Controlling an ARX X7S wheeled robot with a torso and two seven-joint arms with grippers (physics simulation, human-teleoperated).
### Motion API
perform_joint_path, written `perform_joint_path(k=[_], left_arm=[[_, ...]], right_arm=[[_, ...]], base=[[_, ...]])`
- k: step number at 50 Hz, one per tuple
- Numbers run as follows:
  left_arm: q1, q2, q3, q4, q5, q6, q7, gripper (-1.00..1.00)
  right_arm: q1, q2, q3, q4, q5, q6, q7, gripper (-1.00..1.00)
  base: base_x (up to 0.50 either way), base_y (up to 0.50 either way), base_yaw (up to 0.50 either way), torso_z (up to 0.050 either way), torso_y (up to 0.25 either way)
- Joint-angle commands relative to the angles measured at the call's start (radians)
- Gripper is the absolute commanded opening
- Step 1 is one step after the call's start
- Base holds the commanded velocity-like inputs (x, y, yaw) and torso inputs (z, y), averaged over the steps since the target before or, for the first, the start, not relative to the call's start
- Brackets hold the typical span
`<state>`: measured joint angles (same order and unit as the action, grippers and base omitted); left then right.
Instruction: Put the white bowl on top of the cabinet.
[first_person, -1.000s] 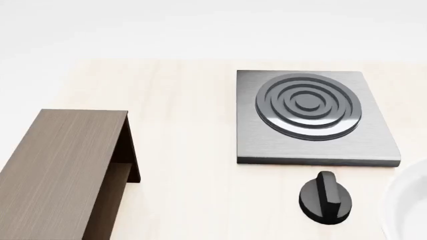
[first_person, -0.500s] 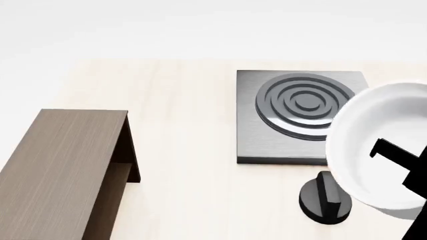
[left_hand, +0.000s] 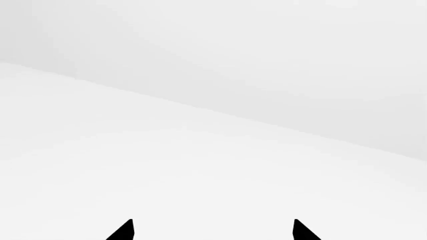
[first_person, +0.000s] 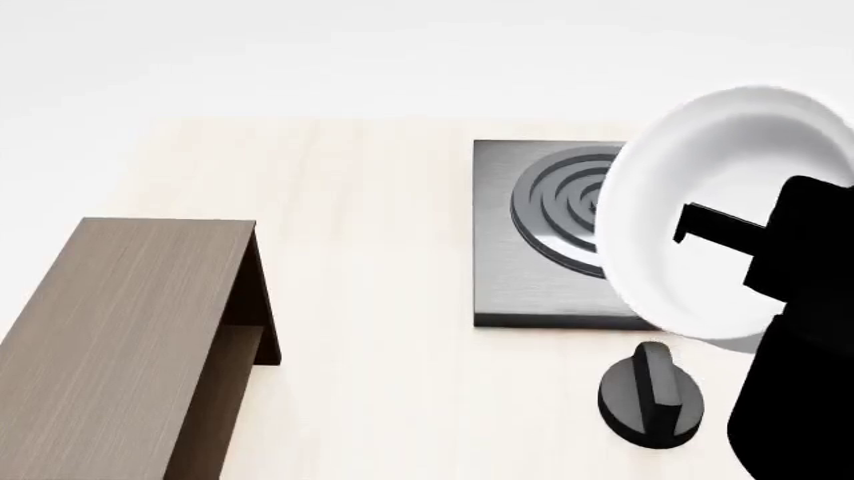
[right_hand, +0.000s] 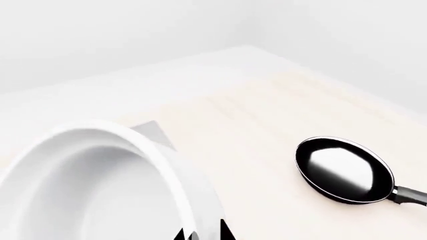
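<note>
- The white bowl (first_person: 714, 215) is held in the air, tilted, over the right part of the stove plate (first_person: 534, 285).
- The right gripper (first_person: 727, 235) pinches its rim.
- The cabinet (first_person: 127, 340) stands well apart on the tabletop (first_person: 387, 380).
- The left gripper (left_hand: 212, 231) is spread, empty.

Right gripper (first_person: 727, 235) raised, clamped; left gripper (left_hand: 212, 231) parted.

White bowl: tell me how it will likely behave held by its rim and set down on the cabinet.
The white bowl looks rigid and glossy, so it may slip in the right tool, which pinches only its rim. It hangs tilted, so it could swing. Its rounded shape may make it rock on the cabinet if released unevenly.
</note>
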<state>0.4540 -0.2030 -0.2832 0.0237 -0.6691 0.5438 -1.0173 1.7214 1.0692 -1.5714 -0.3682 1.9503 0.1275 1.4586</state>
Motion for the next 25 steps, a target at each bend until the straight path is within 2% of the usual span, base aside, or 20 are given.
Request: perform_joint_path(k=[1, 25], left_arm=[[0.000, -0.001, 0.000, 0.000, -0.001, 0.000, 0.000, 1.00], [0.001, -0.001, 0.001, -0.001, -0.001, 0.002, -0.002, 1.00]], right_arm=[[0.058, -0.056, 0.024, 0.072, -0.008, 0.050, -0.040, -1.00], [0.087, -0.205, 0.021, 0.228, 0.009, 0.110, -0.127, -1.00]], base=[[0.00, 0.00, 0.00, 0.000, 0.000], [0.00, 0.00, 0.00, 0.001, 0.001]])
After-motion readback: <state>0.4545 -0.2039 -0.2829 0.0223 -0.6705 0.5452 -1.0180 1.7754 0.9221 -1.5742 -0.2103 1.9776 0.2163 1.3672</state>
